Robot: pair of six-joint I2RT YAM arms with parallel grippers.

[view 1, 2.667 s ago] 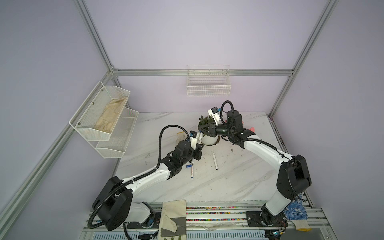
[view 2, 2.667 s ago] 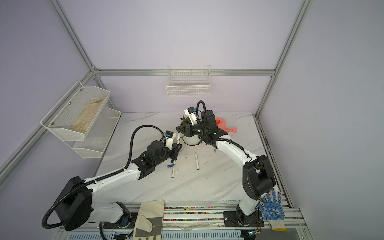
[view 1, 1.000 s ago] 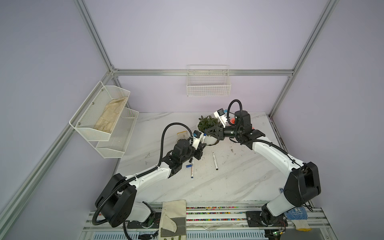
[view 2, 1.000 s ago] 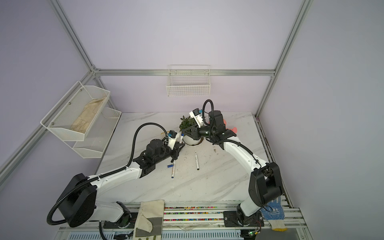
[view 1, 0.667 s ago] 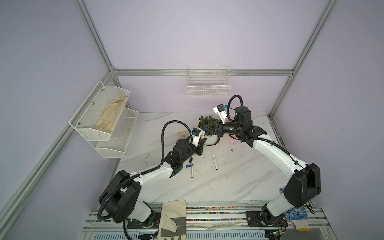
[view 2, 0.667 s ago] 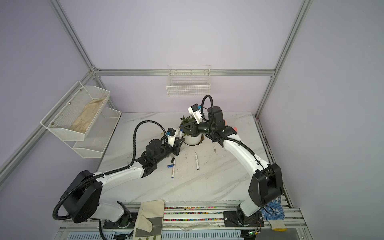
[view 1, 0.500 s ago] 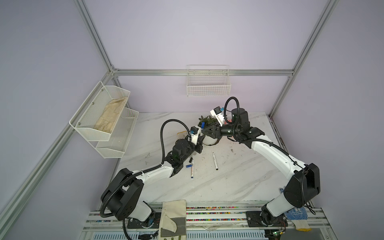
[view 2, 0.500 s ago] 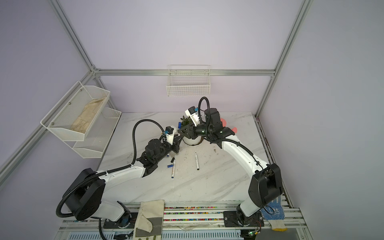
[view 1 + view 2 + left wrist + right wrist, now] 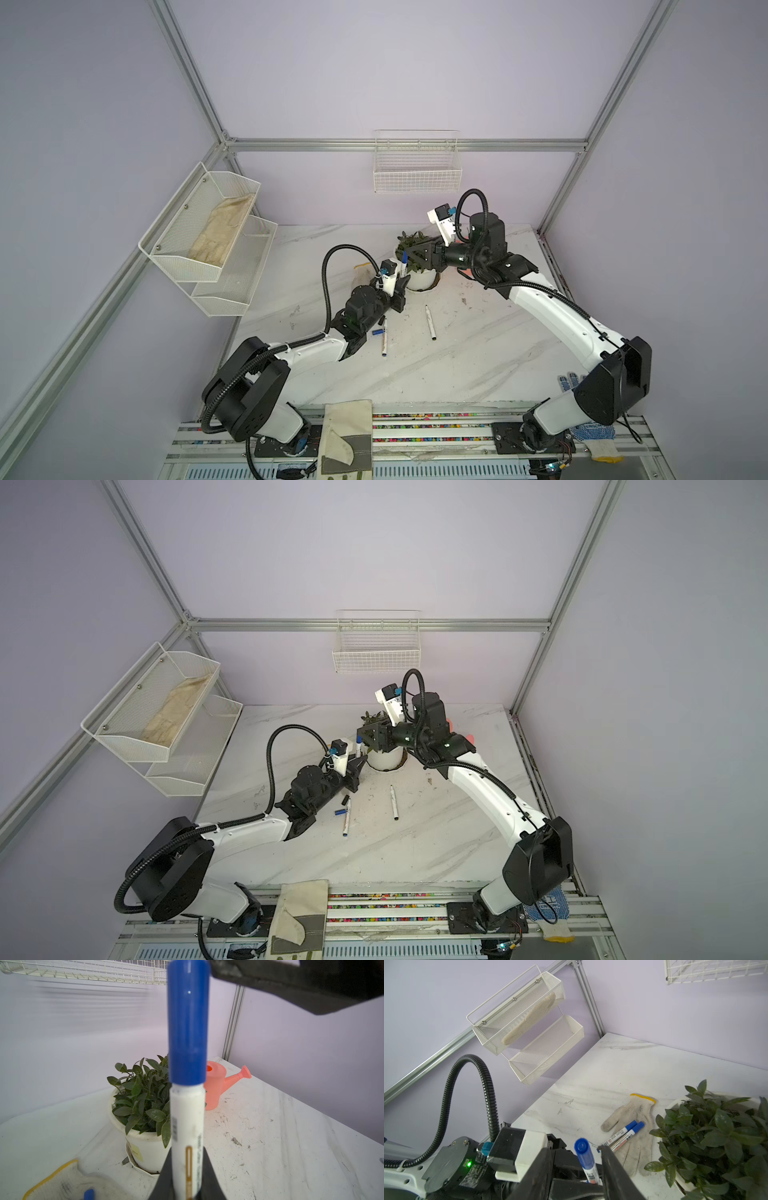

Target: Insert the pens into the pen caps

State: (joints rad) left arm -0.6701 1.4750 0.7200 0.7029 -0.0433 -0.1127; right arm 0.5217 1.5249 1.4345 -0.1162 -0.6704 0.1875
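Note:
My left gripper [image 9: 400, 286] [image 9: 187, 1159] is shut on an upright white pen [image 9: 187, 1126]. A blue pen cap [image 9: 188, 1022] [image 9: 583, 1153] sits on the pen's upper end. My right gripper [image 9: 409, 257] [image 9: 575, 1148] is open, one finger on each side of that cap and clear of it. Two uncapped pens [image 9: 385, 338] [image 9: 430, 328] lie on the marble table, with a loose blue cap [image 9: 377, 332] and a black cap [image 9: 345, 800] beside the left one. Two capped pens [image 9: 623, 1131] rest on a glove.
A potted plant [image 9: 417, 266] stands right behind both grippers. The work glove [image 9: 633, 1118] lies left of the pot, and a pink watering can [image 9: 218, 1084] stands to the right of it. A mesh shelf rack [image 9: 208, 241] hangs on the left wall and a wire basket [image 9: 415, 170] on the back wall.
My right gripper has opened and let go of the blue cap, which stays on the pen. The left gripper has kept its hold and edged toward the plant.

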